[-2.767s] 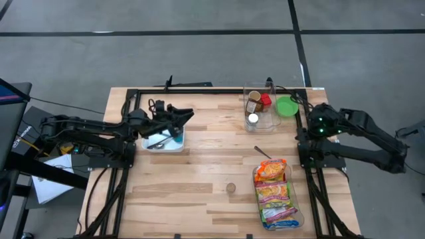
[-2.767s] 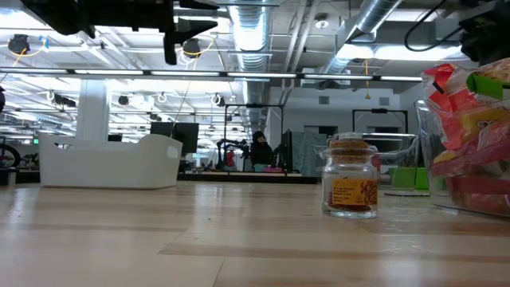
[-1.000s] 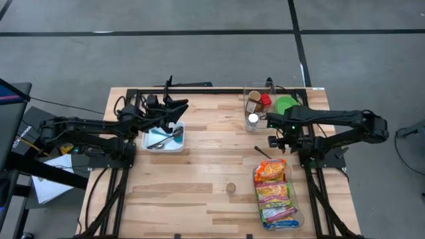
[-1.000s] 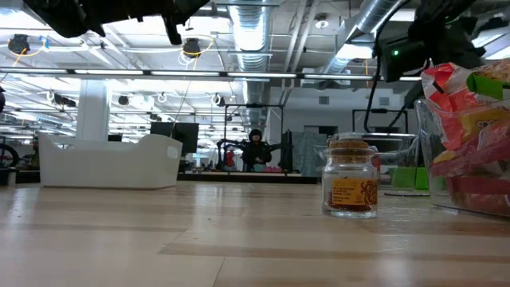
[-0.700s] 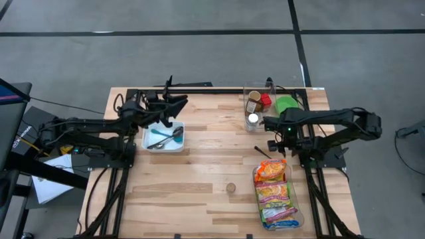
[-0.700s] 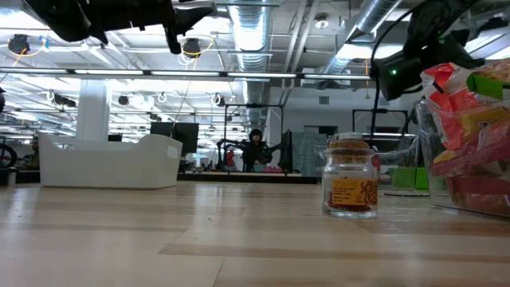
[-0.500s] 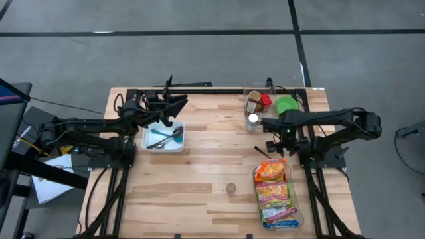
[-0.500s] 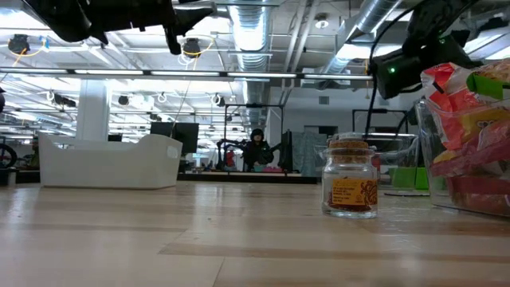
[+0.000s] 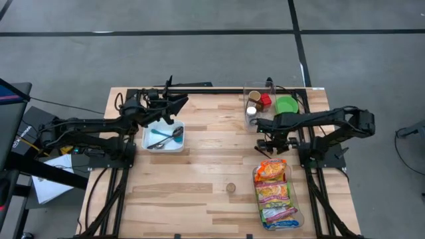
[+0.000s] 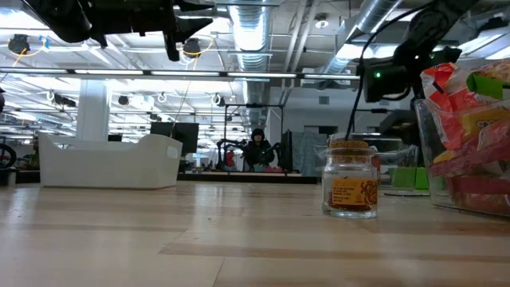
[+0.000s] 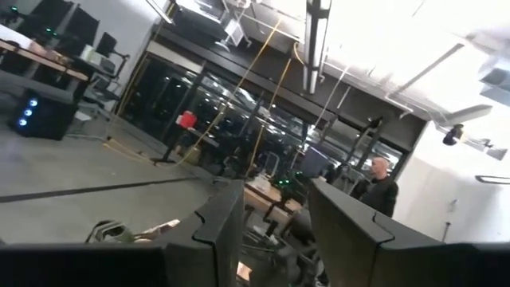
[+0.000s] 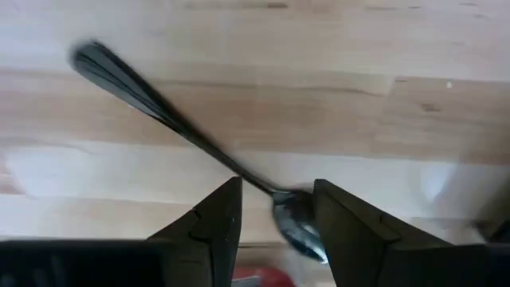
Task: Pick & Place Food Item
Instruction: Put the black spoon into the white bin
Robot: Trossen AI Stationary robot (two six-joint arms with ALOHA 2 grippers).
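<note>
**Spoon Lying Below the Right Gripper, Food Packets Just Beside**

A wooden table (image 9: 199, 166) is being lit by the ceiling lights of an open workshop, where a person (image 10: 256, 150) is seen far behind in the low view. The right gripper (image 12: 275, 211) is being held over the bare wood, pointing down, its fingers parted with nothing between them. A metal spoon (image 12: 191, 143) is lying flat directly beneath it, the bowl sitting in the gap between the fingertips and the handle running away across the boards. The food packets (image 9: 273, 192) are resting in a clear tray (image 9: 299, 218), just beside the gripper towards the table's front edge. A small spice jar (image 10: 349, 187) is standing alone on the wood. The left gripper (image 9: 178, 105) is being held raised over the white bin (image 9: 164, 139), parted and empty.
</note>
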